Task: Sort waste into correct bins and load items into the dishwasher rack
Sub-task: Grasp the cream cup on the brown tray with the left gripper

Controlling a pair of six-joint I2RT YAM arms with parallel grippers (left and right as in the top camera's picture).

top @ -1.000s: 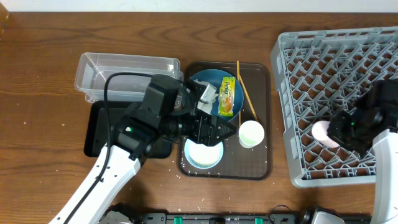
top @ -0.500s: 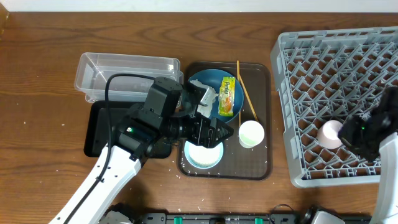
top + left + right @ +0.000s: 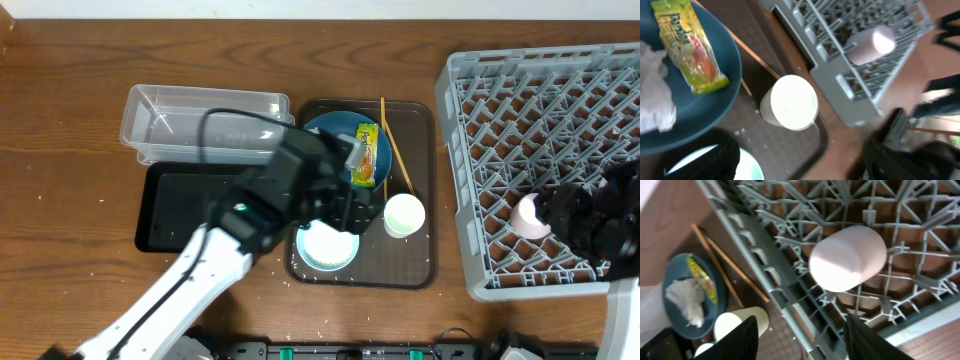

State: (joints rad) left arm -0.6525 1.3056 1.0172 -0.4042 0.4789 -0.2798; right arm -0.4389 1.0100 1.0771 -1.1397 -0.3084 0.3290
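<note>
The blue plate [image 3: 340, 135] sits on the brown serving tray and holds the white tissue [image 3: 652, 100] and the yellow-green wrapper [image 3: 687, 47]. The green-inside cup [image 3: 404, 215] stands upright beside it, and the white bowl [image 3: 328, 248] is at the tray's front. Chopsticks [image 3: 395, 150] lie along the tray's right side. A few rice grains [image 3: 740, 131] lie on the tray. My left gripper [image 3: 800, 165] is open and empty, above the tray between bowl and cup. The pink-inside cup [image 3: 847, 257] lies on its side in the grey rack [image 3: 540, 110]. My right gripper [image 3: 800, 340] is open just above it.
The clear tub [image 3: 200, 120] and the black tray [image 3: 180, 215] stand left of the brown serving tray [image 3: 420, 270]. The left arm covers part of the black tray. Rice specks are scattered on the wooden table near the front edge.
My right gripper has let go of the pink-inside cup, which now lies in the rack, and has risen. My left arm has swung right over the tray, nearer the green-inside cup.
</note>
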